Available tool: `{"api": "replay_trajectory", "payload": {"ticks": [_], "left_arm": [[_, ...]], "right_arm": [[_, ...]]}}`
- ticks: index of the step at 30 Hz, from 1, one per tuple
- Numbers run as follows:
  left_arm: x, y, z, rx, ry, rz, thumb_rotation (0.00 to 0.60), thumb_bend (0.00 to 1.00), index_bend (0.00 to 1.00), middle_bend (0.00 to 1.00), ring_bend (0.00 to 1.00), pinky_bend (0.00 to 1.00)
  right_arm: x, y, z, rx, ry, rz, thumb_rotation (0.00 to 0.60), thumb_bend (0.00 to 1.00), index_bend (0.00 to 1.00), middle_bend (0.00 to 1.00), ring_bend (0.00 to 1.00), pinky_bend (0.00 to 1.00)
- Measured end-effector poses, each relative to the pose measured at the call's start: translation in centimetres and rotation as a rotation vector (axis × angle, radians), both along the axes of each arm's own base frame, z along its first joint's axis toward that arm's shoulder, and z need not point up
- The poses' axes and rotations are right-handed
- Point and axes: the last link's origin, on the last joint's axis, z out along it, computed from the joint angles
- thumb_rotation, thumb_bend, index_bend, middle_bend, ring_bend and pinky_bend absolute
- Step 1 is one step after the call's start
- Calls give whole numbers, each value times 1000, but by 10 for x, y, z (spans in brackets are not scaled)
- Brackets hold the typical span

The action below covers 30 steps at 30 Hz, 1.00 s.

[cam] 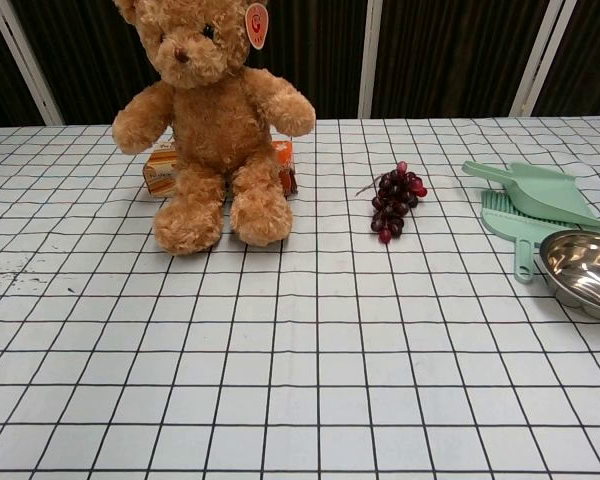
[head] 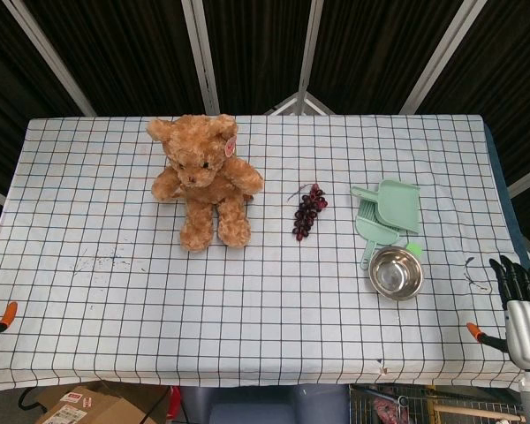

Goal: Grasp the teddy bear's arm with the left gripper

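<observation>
The right hand [head: 519, 309] hung at the checked-cloth worktop's [head: 159, 300] edge, holding nothing. The round steel bowl [head: 396, 272] lay near it; the fluffy brown teddy bear [head: 203, 179] sat well apart.

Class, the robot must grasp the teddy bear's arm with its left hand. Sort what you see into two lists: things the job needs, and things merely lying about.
Needed for the job:
- teddy bear, sitting upright
- left hand, at the worktop's left edge

Lying about:
- bunch of grapes
- green dustpan
- green brush
- steel bowl
- orange box behind the bear
- right hand, holding nothing
</observation>
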Motion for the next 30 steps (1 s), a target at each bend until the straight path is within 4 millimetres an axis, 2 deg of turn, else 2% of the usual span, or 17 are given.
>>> {"api": "replay_trajectory", "payload": {"ticks": [12, 19, 25, 30], "left_arm": [[2, -4, -2, -18, 7, -4, 600, 389, 154, 0, 0, 0], [-2, 1, -4, -52, -13, -1, 600, 388, 149, 0, 0, 0], [-7, 15, -8, -103, -122, -25, 600, 253, 149, 0, 0, 0], [-9, 35, -13, -168, -229, -28, 600, 206, 134, 0, 0, 0]], "right_arm": [[2, 0, -1, -1, -5, 2, 600, 126, 0, 0, 0, 0], [1, 0, -2, 9, -4, -3, 600, 125, 0, 0, 0, 0], [0, 1, -2, 13, -17, -16, 600, 125, 0, 0, 0, 0], [0, 1, -1, 17, -23, -19, 600, 126, 0, 0, 0, 0]]}}
